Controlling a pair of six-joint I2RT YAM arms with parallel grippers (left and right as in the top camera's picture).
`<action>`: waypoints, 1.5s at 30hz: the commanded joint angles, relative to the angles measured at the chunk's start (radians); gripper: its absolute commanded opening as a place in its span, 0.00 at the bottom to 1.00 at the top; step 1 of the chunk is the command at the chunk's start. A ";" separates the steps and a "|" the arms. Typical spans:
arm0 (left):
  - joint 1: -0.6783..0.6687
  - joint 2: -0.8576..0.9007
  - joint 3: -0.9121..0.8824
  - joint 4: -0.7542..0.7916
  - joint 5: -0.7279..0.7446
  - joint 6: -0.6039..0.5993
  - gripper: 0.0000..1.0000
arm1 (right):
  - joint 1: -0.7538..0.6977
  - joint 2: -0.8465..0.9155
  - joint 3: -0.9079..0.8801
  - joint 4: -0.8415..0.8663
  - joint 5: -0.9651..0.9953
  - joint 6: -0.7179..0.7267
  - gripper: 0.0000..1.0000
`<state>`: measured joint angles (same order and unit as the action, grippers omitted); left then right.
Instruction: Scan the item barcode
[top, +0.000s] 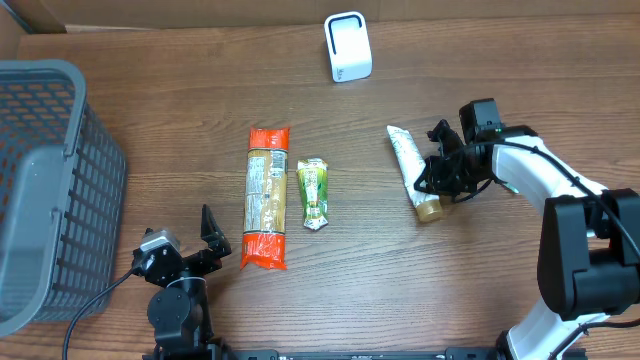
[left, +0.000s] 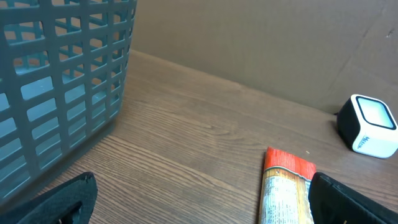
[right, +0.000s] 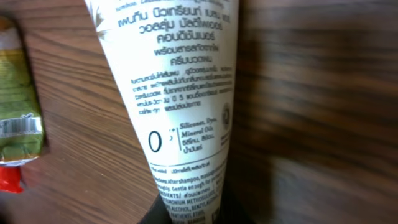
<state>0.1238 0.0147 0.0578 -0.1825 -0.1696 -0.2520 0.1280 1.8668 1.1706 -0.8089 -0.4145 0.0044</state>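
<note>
Left edge of tabletop: grey basket, no writing on it.
Left gripper: jaws spread wide, holding nothing.
Orange packet: print too small to read; the same goes for the green sachet just beside it.
Scanner: white, at the far edge, well apart from the tube; its brand word is blurred.
Tube: lies right of centre; Thai script, "0%", "Silicone, Dyes, Mineral Oils", "After shampoo".
Right gripper: pressed together on the tube near its gold cap end.
Risk, slip: a pinch so near the cap may let the long body droop or slide out.
Risk, misread: no barcode shows on the visible face, so the wrong side may meet the scanner.
</note>
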 joint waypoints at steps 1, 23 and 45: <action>-0.006 -0.010 -0.001 0.000 -0.014 0.016 1.00 | 0.027 -0.086 0.084 -0.044 0.221 0.139 0.04; -0.006 -0.010 -0.001 0.000 -0.014 0.016 1.00 | 0.694 0.146 0.092 -0.103 1.242 0.467 0.06; -0.006 -0.010 -0.001 0.000 -0.014 0.016 1.00 | 0.599 0.000 0.460 -0.360 0.716 0.305 0.97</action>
<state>0.1238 0.0147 0.0578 -0.1825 -0.1696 -0.2523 0.8333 1.9675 1.5661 -1.1687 0.4633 0.4366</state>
